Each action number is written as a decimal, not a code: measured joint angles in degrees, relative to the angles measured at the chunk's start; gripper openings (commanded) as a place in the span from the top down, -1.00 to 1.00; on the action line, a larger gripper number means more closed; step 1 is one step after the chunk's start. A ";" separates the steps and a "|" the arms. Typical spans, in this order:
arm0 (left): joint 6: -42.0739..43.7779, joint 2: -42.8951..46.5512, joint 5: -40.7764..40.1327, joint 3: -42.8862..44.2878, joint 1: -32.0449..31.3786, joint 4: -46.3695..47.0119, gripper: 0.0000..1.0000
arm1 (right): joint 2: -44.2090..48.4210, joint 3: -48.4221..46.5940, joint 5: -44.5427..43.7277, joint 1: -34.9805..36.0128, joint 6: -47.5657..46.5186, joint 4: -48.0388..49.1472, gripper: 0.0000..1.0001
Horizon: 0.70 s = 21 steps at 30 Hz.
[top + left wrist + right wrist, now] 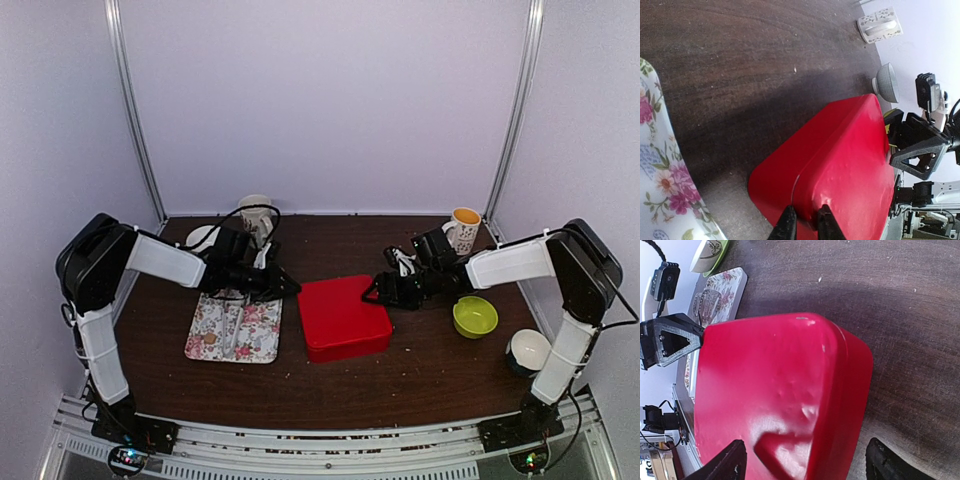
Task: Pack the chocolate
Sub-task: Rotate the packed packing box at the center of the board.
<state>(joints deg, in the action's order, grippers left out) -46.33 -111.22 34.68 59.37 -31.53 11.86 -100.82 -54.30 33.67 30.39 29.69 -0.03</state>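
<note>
Pinching the far-left corner rim of the glossy, round-cornered red box (343, 318), the left end effector (289, 287) is seen narrowed. The right end effector (372, 292) is spread wide astride the opposite corner. One small tan chocolate (208, 338) is seen on the floral tray (262, 330), nearer the worktop's (420, 370) near edge than the left end effector.

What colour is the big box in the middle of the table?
The box is plain, shiny bright red. The right wrist view shows it best.
</note>
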 measured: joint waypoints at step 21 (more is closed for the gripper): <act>6.88 14.69 -14.62 -4.52 -1.57 -13.22 0.40 | 4.20 8.02 0.35 -0.55 0.76 5.18 -0.58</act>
<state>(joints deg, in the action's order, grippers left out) -39.44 -96.53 20.05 54.85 -33.10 -1.37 -96.62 -46.28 34.02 29.85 30.46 5.15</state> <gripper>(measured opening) 0.221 0.788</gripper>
